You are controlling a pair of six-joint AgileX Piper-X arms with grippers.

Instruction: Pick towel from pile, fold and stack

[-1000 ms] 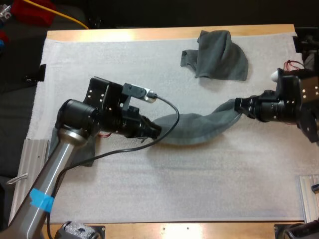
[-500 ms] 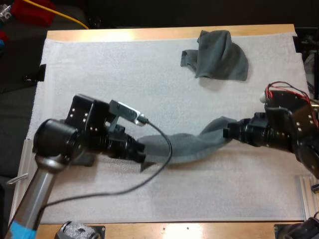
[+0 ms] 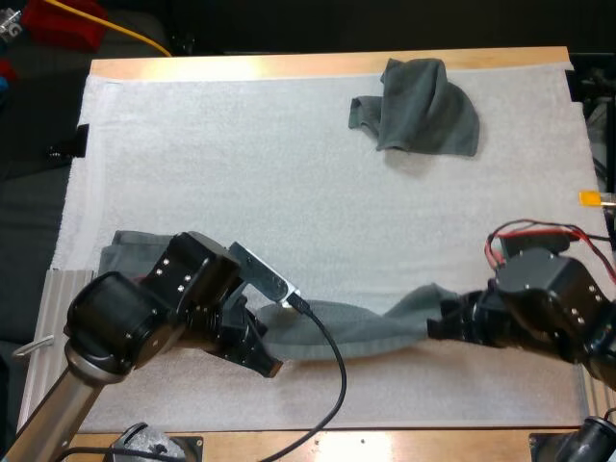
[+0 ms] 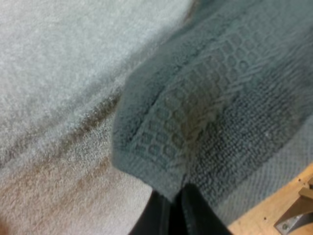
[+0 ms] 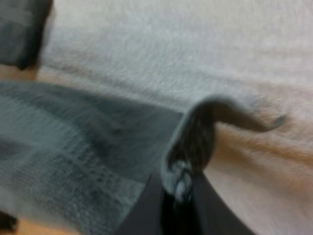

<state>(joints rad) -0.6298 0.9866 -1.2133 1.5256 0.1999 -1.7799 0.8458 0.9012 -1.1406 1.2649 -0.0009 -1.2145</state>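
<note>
Towel (image 3: pixel 356 327), grey-green with a waffle-weave border, stretches between left gripper (image 3: pixel 272 366) and right gripper (image 3: pixel 435 328), each pinched tight on a corner, middle sagging above the mat (image 3: pixel 289 173).

Dark grey-green all over the stretched towel (image 3: pixel 366 327), with a woven band of small honeycomb cells along its hem and plain looped pile beyond. Same dark grey-green on the crumpled towel (image 3: pixel 428 106) and the folded stack (image 3: pixel 120 252). Plain white, faintly fuzzy, for the mat (image 3: pixel 241 164); light wood tone for the table (image 3: pixel 327 64). Black for the left gripper (image 4: pixel 174 196) and right gripper (image 5: pixel 178 191).
</note>
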